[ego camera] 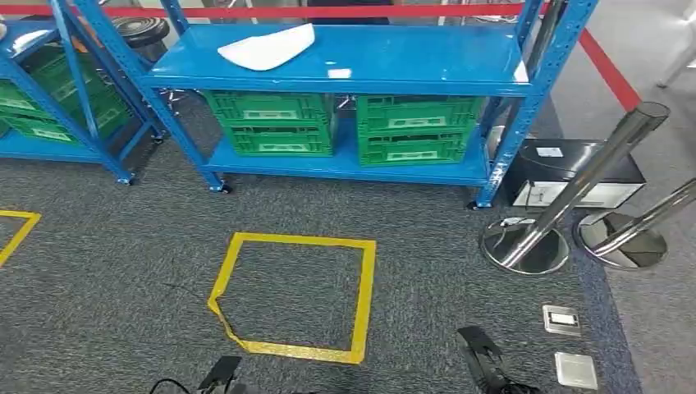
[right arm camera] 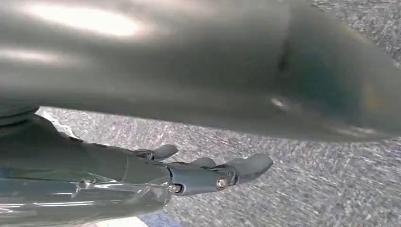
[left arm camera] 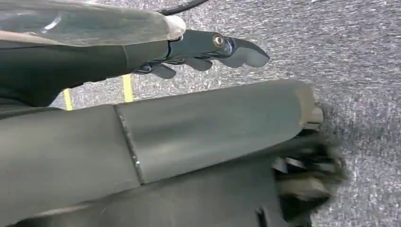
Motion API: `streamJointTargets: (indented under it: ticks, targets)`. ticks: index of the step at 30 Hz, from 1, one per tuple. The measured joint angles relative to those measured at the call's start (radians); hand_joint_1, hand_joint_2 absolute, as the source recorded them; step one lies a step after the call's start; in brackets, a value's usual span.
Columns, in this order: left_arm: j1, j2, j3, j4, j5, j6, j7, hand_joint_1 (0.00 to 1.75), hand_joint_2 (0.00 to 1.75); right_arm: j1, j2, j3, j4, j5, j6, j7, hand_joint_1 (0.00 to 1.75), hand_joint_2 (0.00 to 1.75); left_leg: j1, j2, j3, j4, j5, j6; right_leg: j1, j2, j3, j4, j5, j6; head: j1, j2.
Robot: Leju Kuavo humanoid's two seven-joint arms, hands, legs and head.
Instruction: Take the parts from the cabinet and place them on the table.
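Fingers (left arm camera: 198, 52) of left hand (left arm camera: 208, 49) extended, apart, nothing held; right hand (right arm camera: 208, 172) likewise. White part (ego camera: 268, 47) seen upper centre on blue cabinet (ego camera: 410, 61); green crates (ego camera: 271, 123) below.

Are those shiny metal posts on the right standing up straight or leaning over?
Leaning. Both metal posts rise slanted from their round bases, tilting toward the right beside the blue rack, not vertical. Camera angle may exaggerate it.

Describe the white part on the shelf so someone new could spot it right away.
Find the nearest blue rack, the one above the yellow floor square. The white part lies on its upper shelf, left of middle. It is the only large pale curved piece there; green crates sit below.
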Motion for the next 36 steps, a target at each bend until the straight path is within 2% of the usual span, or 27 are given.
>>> streamJointTargets:
  ticks: [1, 2, 3, 4, 5, 6, 7, 8, 9, 11, 18, 24, 36]
  targets:
    - [0.0, 0.0, 0.0, 0.0, 0.0, 0.0, 0.0, 0.0, 0.0, 0.0, 0.0, 0.0, 0.0, 0.0, 0.0, 0.001, 0.0, 0.0, 0.0, 0.0, 0.017, -0.042, 0.032, 0.005, 0.001, 0.003, 0.001, 0.0, 0.0, 0.0, -0.002, 0.0]
    - [0.0, 0.0, 0.0, 0.0, 0.0, 0.0, 0.0, 0.0, 0.0, 0.0, 0.0, 0.0, 0.0, 0.0, 0.0, 0.001, 0.0, 0.0, -0.001, -0.001, 0.056, -0.124, 0.078, 0.011, 0.002, 0.007, 0.002, 0.0, 0.0, 0.0, -0.005, 0.0]
    - [0.0, 0.001, 0.0, 0.0, 0.0, 0.0, 0.0, 0.0, 0.0, -0.002, 0.0, 0.0, 0.0, 0.0, 0.0, 0.001, 0.0, 0.0, -0.004, -0.004, 0.113, -0.242, 0.133, 0.021, 0.003, 0.011, 0.004, 0.0, 0.0, 0.0, -0.008, 0.0]
    - [-0.001, 0.003, 0.0, 0.0, 0.0, 0.0, 0.0, 0.0, 0.0, -0.003, 0.0, 0.0, 0.0, 0.0, 0.0, 0.001, 0.0, 0.0, -0.007, -0.012, 0.152, -0.32, 0.159, 0.032, 0.001, 0.013, 0.004, 0.0, 0.0, 0.001, -0.011, 0.0]
    - [-0.002, 0.005, 0.0, 0.0, 0.0, 0.0, 0.0, 0.0, 0.0, -0.004, 0.0, 0.0, 0.0, 0.0, 0.0, 0.001, 0.0, 0.0, -0.012, -0.012, 0.16, -0.344, 0.152, 0.031, 0.009, 0.016, 0.001, 0.002, -0.002, 0.005, -0.012, 0.0]
    - [-0.003, 0.005, 0.0, 0.0, 0.0, 0.0, 0.0, 0.0, 0.0, -0.003, 0.0, 0.0, 0.0, 0.0, 0.0, 0.001, 0.0, 0.0, -0.013, -0.01, 0.157, -0.345, 0.154, 0.031, 0.007, 0.016, 0.0, 0.001, 0.0, 0.01, -0.011, 0.0]
    - [-0.002, 0.002, 0.0, 0.0, 0.0, 0.0, 0.0, 0.0, 0.0, -0.003, 0.0, 0.0, 0.0, 0.0, 0.0, 0.001, 0.0, 0.0, -0.008, -0.01, 0.158, -0.354, 0.157, 0.02, 0.016, 0.015, -0.001, 0.007, -0.013, 0.003, -0.007, 0.0]
    - [-0.002, 0.001, 0.0, 0.0, 0.0, 0.0, 0.0, 0.0, 0.0, -0.001, 0.0, 0.0, 0.0, 0.0, 0.0, 0.0, 0.0, 0.0, -0.009, -0.01, 0.16, -0.351, 0.155, 0.015, 0.011, 0.015, 0.0, 0.004, -0.006, -0.011, -0.003, 0.0]
    - [-0.002, 0.001, 0.0, 0.0, 0.001, 0.0, 0.0, 0.0, 0.0, -0.001, 0.0, 0.0, 0.0, 0.0, 0.0, 0.0, 0.0, 0.0, -0.011, -0.011, 0.16, -0.352, 0.155, 0.017, 0.011, 0.014, 0.002, 0.001, -0.007, -0.003, 0.002, 0.0]
    - [-0.002, 0.003, 0.0, 0.0, 0.001, 0.0, 0.0, 0.0, 0.0, -0.002, 0.0, 0.0, 0.0, -0.001, 0.0, -0.001, 0.0, 0.0, -0.013, -0.012, 0.159, -0.351, 0.155, 0.021, 0.009, 0.013, 0.005, -0.003, -0.004, 0.002, 0.006, 0.0]
    - [-0.002, 0.0, 0.0, 0.0, 0.001, 0.0, -0.001, 0.0, 0.0, -0.001, 0.0, 0.0, 0.0, -0.002, 0.0, -0.002, 0.0, 0.0, -0.014, -0.011, 0.159, -0.35, 0.154, 0.027, 0.008, 0.013, 0.008, -0.01, -0.001, 0.011, 0.013, 0.0]
    - [-0.002, 0.001, 0.0, 0.0, 0.002, 0.002, -0.001, 0.0, 0.0, -0.002, 0.0, 0.0, 0.0, -0.002, -0.002, 0.0, 0.0, 0.0, -0.013, -0.011, 0.159, -0.35, 0.154, 0.027, 0.006, 0.013, 0.007, -0.011, -0.001, 0.013, 0.016, 0.0]
    - [-0.002, 0.001, 0.0, 0.0, 0.004, 0.002, -0.001, 0.0, 0.0, -0.002, 0.0, 0.0, 0.0, -0.011, -0.001, 0.001, 0.0, 0.0, -0.009, -0.011, 0.159, -0.351, 0.154, 0.026, 0.012, 0.013, 0.007, -0.01, -0.001, 0.012, 0.016, 0.0]
